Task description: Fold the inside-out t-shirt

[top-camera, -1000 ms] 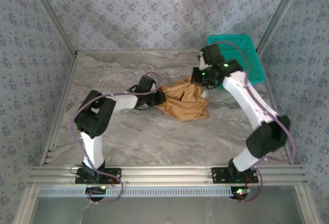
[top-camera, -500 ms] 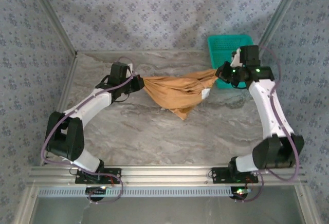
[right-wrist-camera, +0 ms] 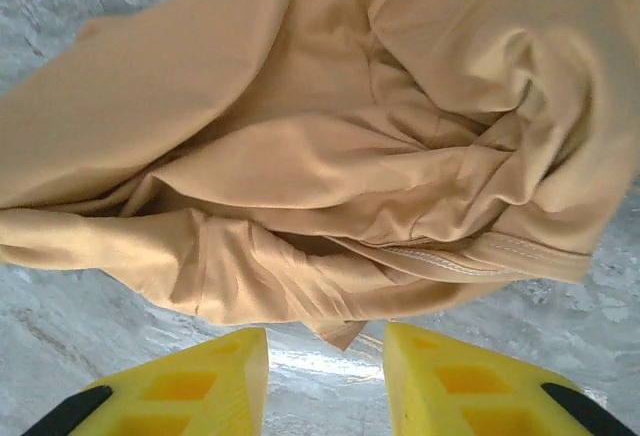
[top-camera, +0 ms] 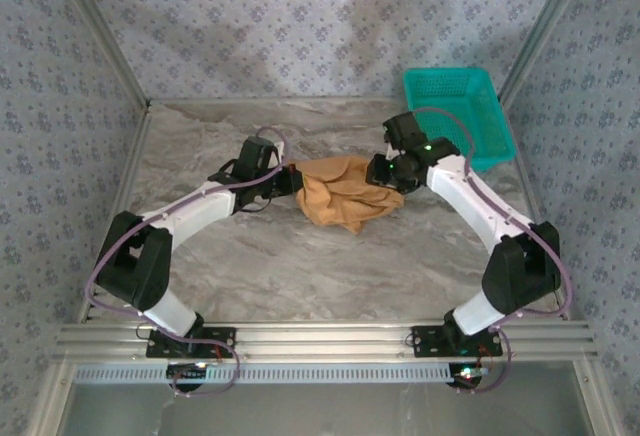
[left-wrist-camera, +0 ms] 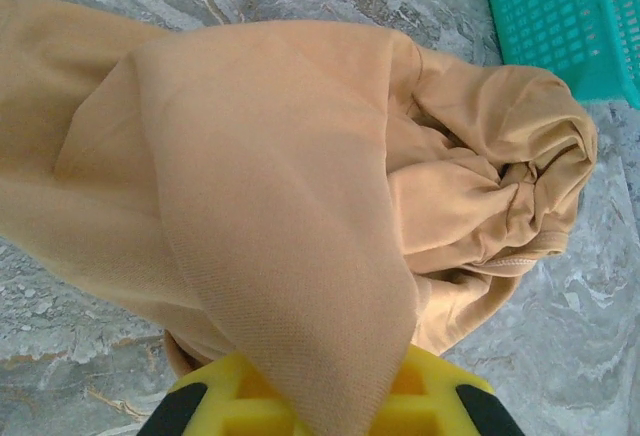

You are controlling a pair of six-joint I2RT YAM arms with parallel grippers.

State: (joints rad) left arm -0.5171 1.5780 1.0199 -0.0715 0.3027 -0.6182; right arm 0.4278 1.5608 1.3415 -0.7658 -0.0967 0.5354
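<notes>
The inside-out t-shirt [top-camera: 343, 193] lies crumpled in a tan heap in the middle of the marble table. My left gripper [top-camera: 291, 178] is shut on the shirt's left edge; a flap of the t-shirt [left-wrist-camera: 290, 206] runs down between the yellow fingers [left-wrist-camera: 440, 396]. My right gripper [top-camera: 383, 172] sits at the heap's right side, open. Its yellow fingers [right-wrist-camera: 200, 376] stand apart just short of a hem of the t-shirt [right-wrist-camera: 330, 156], with bare table between them.
A teal basket [top-camera: 460, 111] stands at the back right corner, also seen as the basket [left-wrist-camera: 570, 16] past the heap. Patterned walls close the table on three sides. Bare marble [top-camera: 300, 276] lies in front of the shirt.
The shirt was stretched between both grippers half a second ago. The right gripper has since opened and let go, both arms have moved inward, and the cloth has dropped into a heap.
</notes>
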